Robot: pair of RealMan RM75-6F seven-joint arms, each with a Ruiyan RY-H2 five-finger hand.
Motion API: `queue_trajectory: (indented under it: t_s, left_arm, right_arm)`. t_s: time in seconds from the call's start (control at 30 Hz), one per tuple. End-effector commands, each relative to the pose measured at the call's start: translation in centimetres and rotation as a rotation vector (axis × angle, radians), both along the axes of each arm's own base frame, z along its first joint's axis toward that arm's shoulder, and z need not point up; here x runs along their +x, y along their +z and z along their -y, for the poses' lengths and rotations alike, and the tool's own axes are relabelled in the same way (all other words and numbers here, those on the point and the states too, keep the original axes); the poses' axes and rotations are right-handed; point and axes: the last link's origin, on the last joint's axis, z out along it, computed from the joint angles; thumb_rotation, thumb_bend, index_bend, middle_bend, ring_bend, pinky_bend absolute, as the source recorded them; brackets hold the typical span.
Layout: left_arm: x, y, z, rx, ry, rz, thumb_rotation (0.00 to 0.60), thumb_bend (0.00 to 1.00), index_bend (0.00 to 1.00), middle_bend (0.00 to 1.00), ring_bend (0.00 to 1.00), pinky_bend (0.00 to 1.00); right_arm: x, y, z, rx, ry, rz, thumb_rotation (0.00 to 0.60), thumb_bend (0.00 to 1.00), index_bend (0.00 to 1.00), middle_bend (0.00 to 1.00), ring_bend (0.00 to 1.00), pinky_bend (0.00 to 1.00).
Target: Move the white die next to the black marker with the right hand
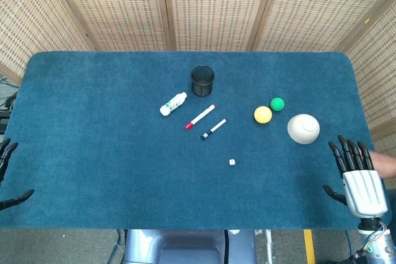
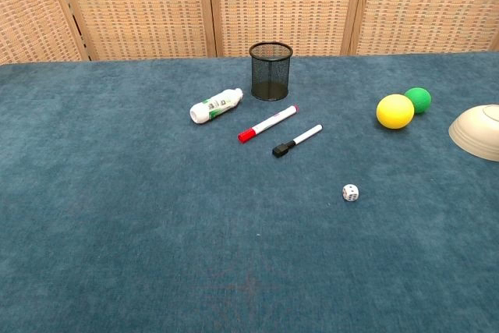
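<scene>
Right robot hand [image 1: 361, 180] — fingers spread, empty

A wide rectangular table covered in dark blue carpet-like fabric [image 1: 93, 153] fills most of both views, its far corners rounded. Behind its far edge stands a folding screen of woven tan rattan panels [image 1: 216, 4] set in light wooden frames [image 1: 163, 7], angled in at the left and right sides. Below the near edge, a strip of grey floor [image 1: 62, 245] shows, with a short yellow stripe [image 1: 308, 246] toward the right. The light is even and soft.
</scene>
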Motion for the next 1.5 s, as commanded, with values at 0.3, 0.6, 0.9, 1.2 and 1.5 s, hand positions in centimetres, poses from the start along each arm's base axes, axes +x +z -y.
queue_trajectory:
  t_s: [0.3,0.6,0.9,1.2,1.5]
  left_arm:
    - [0.1,-0.2,-0.1,-0.001,0.002,-0.004,0.6,0.0,0.0,0.0,0.0,0.0]
    - [0.1,-0.6,-0.9,0.005,0.017,-0.016,0.6,0.0,0.0,0.0,0.0,0.0]
    - [-0.3,-1.1,-2.3,-0.01,0.062,-0.03,0.6,0.0,0.0,0.0,0.0,0.0]
    - [-0.7,-1.1,-3.0,-0.02,0.095,-0.029,0.6,0.0,0.0,0.0,0.0,0.0]
    - [-0.9,-0.8,-3.0,-0.024,0.102,-0.019,0.6,0.0,0.0,0.0,0.0,0.0]
  right_arm:
    - [0.6,-0.6,0.8,0.065,0.031,0.028,0.6,0.0,0.0,0.0,0.0,0.0]
    - [4.1,-1.7,8.3,0.169,0.175,-0.086,0.6,0.0,0.02,0.39,0.39,0.39]
    - [8.5,-7.4,14.1,0.419,0.215,-0.057,0.6,0.08,0.38,0.89,0.97,1.0]
    - [10.7,-13.8,15.1,0.538,0.148,-0.078,0.6,0.21,0.45,0.91,1.0,1.0]
    - [12.1,-17.7,14.3,0.551,0.122,-0.161,0.6,0.21,0.45,0.88,1.0,1.0]
